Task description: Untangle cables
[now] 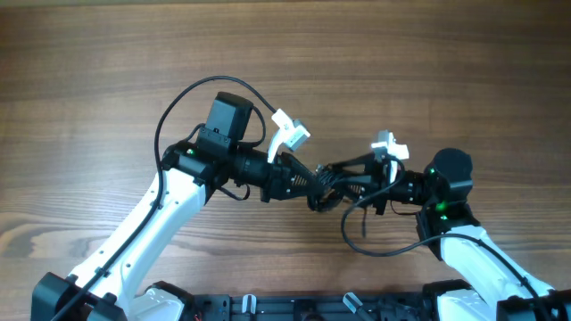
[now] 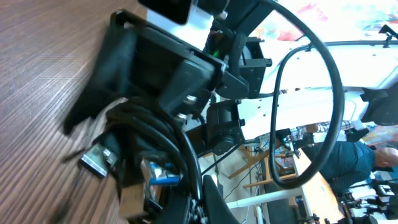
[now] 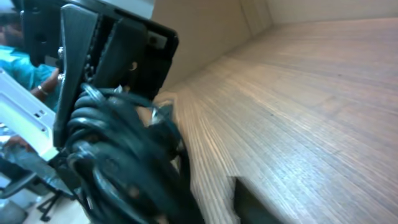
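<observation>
The cables (image 1: 327, 189) form a dark knotted bundle at the table's middle, lifted between my two grippers. My left gripper (image 1: 308, 180) comes in from the left; in the left wrist view its gripper (image 2: 202, 206) is shut, with a black cord from the cables (image 2: 146, 134) pinched between the fingers. Silver and blue plug ends (image 2: 96, 160) hang from the bundle. My right gripper (image 1: 357, 184) meets the bundle from the right. In the right wrist view the cables (image 3: 118, 155) fill the left side and hide one finger. The other fingertip (image 3: 249, 202) stands a little apart from the bundle.
The bare wooden table (image 1: 89, 71) spreads all around. A thin black cord loop (image 1: 368, 242) lies in front of the right arm. The arms' own thicker black cables arch over the left arm (image 1: 178, 107). The arm bases sit at the front edge.
</observation>
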